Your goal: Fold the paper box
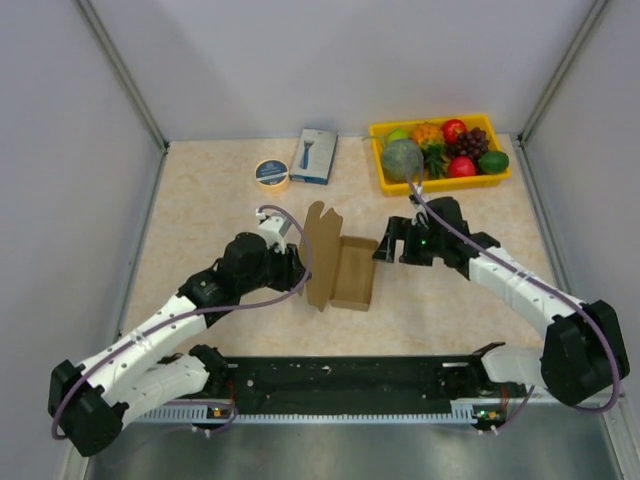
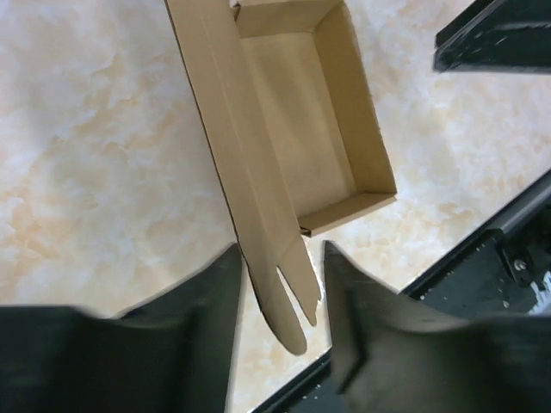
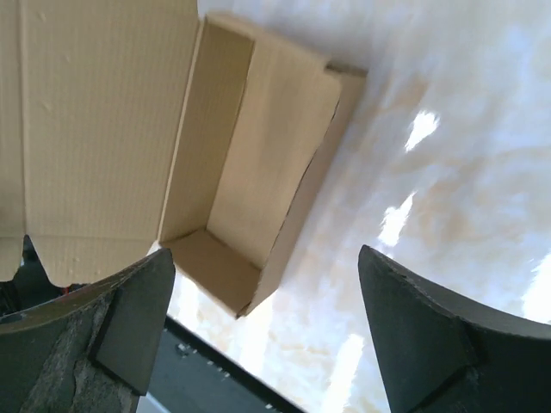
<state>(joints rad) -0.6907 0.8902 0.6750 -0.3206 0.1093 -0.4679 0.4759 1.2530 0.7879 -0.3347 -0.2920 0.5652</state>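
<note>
The brown paper box (image 1: 352,272) lies mid-table as an open tray with its walls up. Its lid flap (image 1: 321,255) stands upright along the left side. My left gripper (image 1: 291,262) is at that flap. In the left wrist view the flap's rounded tab (image 2: 288,297) hangs between the open fingers (image 2: 207,327) and is not clamped. My right gripper (image 1: 392,243) is open and empty just right of the box. In the right wrist view the tray (image 3: 258,172) lies ahead of the wide-apart fingers (image 3: 413,335).
A yellow tray (image 1: 445,186) of fruit stands at the back right. A small blue-and-white box (image 1: 315,156) and a tape roll (image 1: 272,173) lie at the back. A black rail (image 1: 350,385) runs along the near edge. Grey walls close both sides.
</note>
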